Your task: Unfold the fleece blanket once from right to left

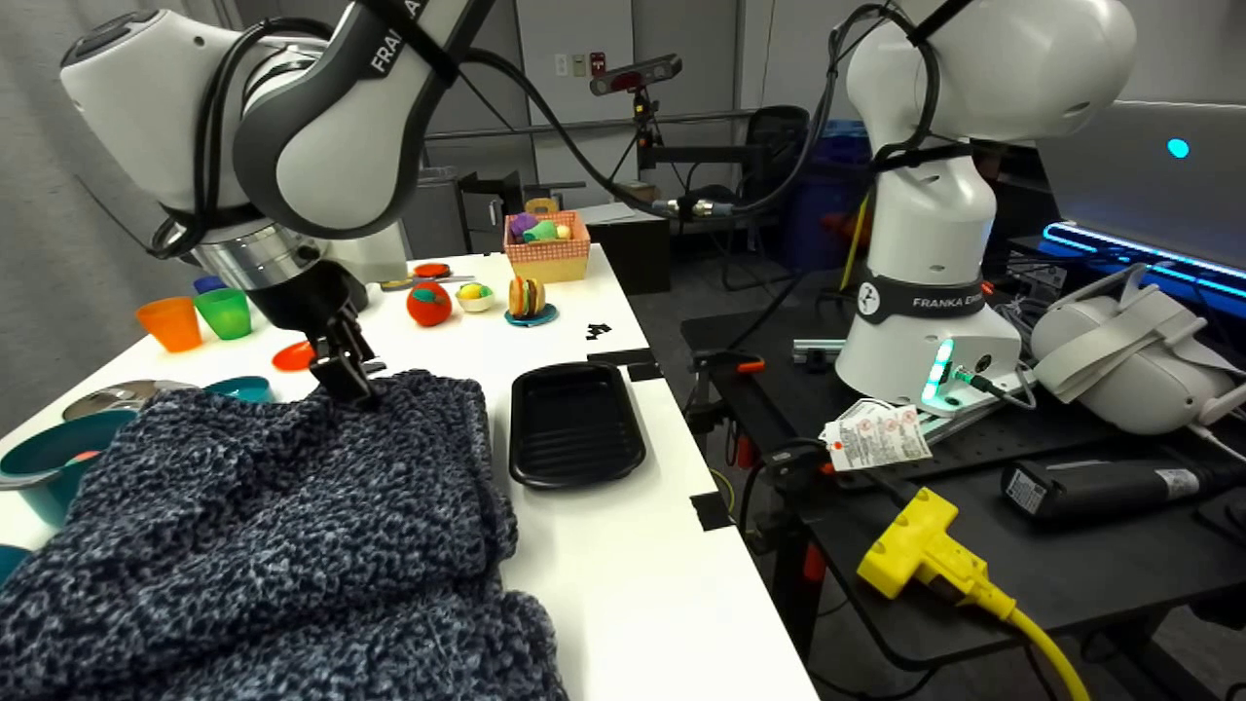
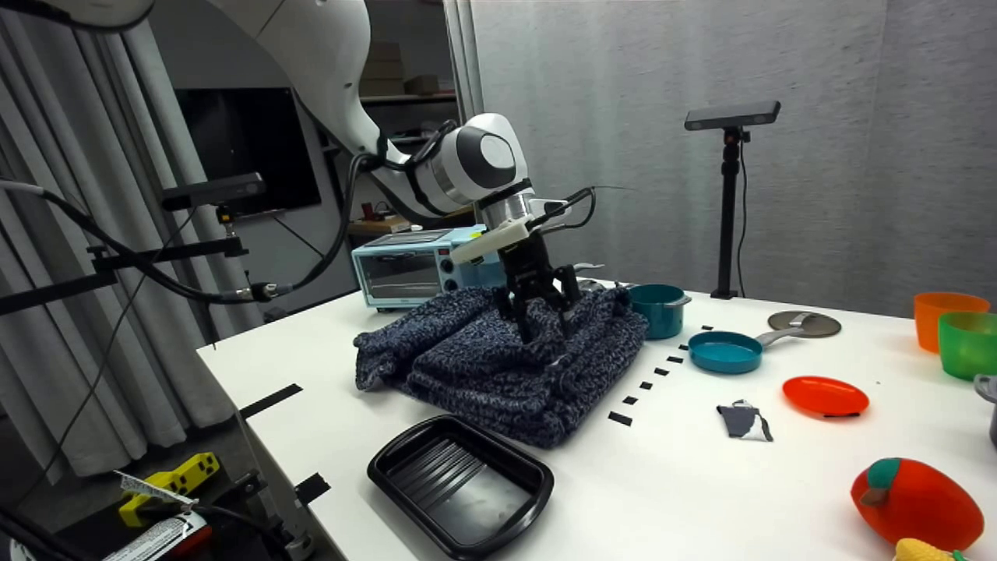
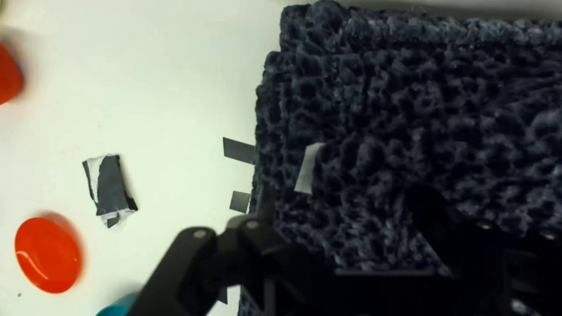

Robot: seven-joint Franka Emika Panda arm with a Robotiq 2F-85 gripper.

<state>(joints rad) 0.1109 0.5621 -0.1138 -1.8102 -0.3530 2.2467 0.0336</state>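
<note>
The fleece blanket, dark navy-and-grey and fuzzy, lies folded and rumpled on the white table in both exterior views (image 1: pixel 292 526) (image 2: pixel 459 366). It fills the right side of the wrist view (image 3: pixel 417 96), where a small white tag (image 3: pixel 308 169) shows near its edge. My gripper (image 3: pixel 344 199) points down at the blanket with its fingers spread wide and blanket cloth between them. In both exterior views the gripper (image 1: pixel 346 385) (image 2: pixel 544 323) is at the blanket's top surface, its fingertips touching or just in the pile. Whether the tips press into the cloth is hard to tell.
A black tray (image 1: pixel 579 428) (image 2: pixel 459 483) lies beside the blanket near the table edge. A teal pot (image 2: pixel 658 312) stands against the blanket's far side, with a teal pan (image 2: pixel 724 354) near it. A toaster oven (image 2: pixel 420 269) stands behind. An orange-red plate (image 2: pixel 826 396) (image 3: pixel 48 254) lies farther off.
</note>
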